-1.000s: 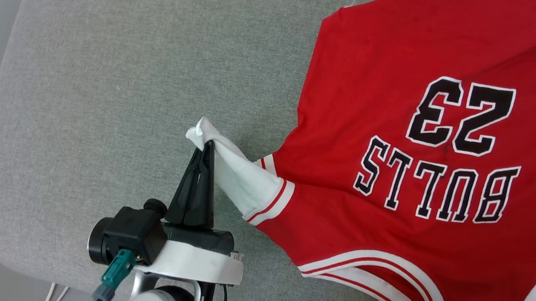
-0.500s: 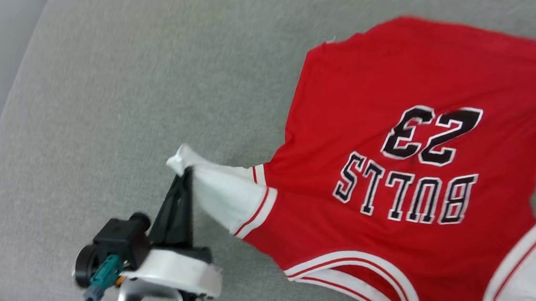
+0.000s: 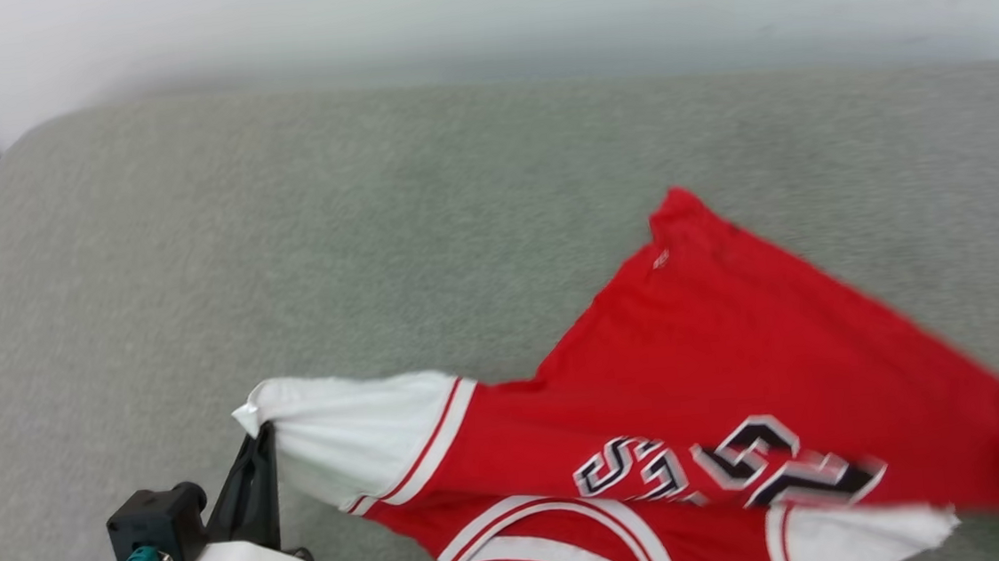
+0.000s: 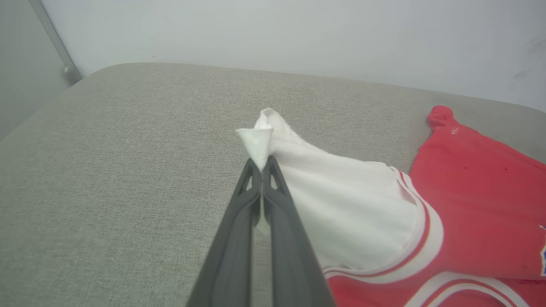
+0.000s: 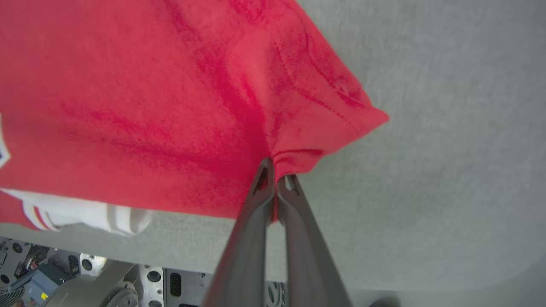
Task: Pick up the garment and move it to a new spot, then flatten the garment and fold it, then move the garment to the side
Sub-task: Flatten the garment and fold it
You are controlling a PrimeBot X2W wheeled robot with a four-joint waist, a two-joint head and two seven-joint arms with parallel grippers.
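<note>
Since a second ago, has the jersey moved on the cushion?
Yes. The camera tilted too, but against the cushion the jersey no longer lies flat: its near half is drawn up off it, toward the robot, with the lettering creased.

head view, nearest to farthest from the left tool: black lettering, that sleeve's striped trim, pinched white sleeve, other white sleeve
1. pinched white sleeve, in the left tool, lower left
2. striped trim, just right of it
3. black lettering, lower middle
4. other white sleeve, far lower right
</note>
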